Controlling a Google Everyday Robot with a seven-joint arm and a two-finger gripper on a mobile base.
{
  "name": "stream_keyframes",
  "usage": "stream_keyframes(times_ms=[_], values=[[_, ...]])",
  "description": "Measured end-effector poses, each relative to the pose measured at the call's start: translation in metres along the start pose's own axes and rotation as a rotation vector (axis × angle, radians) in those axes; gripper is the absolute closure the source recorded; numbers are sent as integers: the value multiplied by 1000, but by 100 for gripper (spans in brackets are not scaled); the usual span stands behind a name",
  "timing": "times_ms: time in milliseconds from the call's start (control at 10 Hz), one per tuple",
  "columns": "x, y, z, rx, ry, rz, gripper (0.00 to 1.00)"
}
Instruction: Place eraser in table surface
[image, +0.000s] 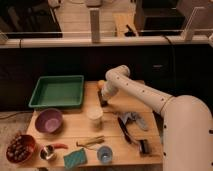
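Bowls stood farthest to the left of the gripper (104, 99): a red bowl (19, 150) with dark round fruits, near the front edge, and a purple bowl (48, 120) a little closer. Behind them, also left of the gripper and about level with it, lay the green tray (57, 92). In front and to the left of the gripper I saw a small metal cup (47, 152), a teal sponge (74, 158) and a blue cup (104, 155). A cream cup (95, 115) stood just in front of it.

The gripper itself pointed down, low over the table surface (75, 131), with the orange ball (101, 84) just behind it. The eraser (104, 103), a small black block, was directly at its tip; if it rested on the wood, I could not tell. If the gripper was open or closed, I also could not tell. To the right and in front lay a black-handled tool (124, 131) and a black brush (144, 146), both well apart from the gripper.
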Motion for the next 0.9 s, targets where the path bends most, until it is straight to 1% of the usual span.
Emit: stream_keyframes(times_ms=[200,600,800,900], values=[[0,-3,1,0,-1,-10,20],[-2,-16,-3,-10,11,-37,20],[-2,-17,0,-20,16,-44,20],[-3,-18,4,-24,15,-51,20]])
